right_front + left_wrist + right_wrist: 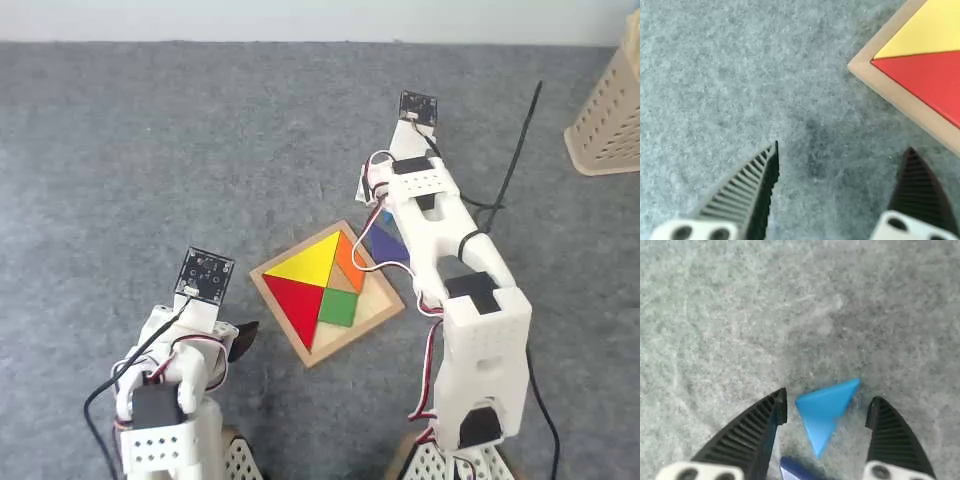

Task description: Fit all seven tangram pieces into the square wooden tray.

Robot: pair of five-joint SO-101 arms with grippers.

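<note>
The step in hand looks like picking up a loose piece. The right gripper hangs low over the grey desk, its jaws spread wide on either side of a light blue triangle and holding nothing. The triangle lies flat beyond the far right side of the tray, with a dark blue piece just beside it.

In the tray lie a yellow triangle, a red triangle, an orange piece and a green square. Bare wood remains on its right.

The left gripper sits near the tray's left corner, jaws open and empty.

Next, the right jaws probably need to settle to the desk and close on the thin triangle without nudging its dark blue neighbour.
</note>
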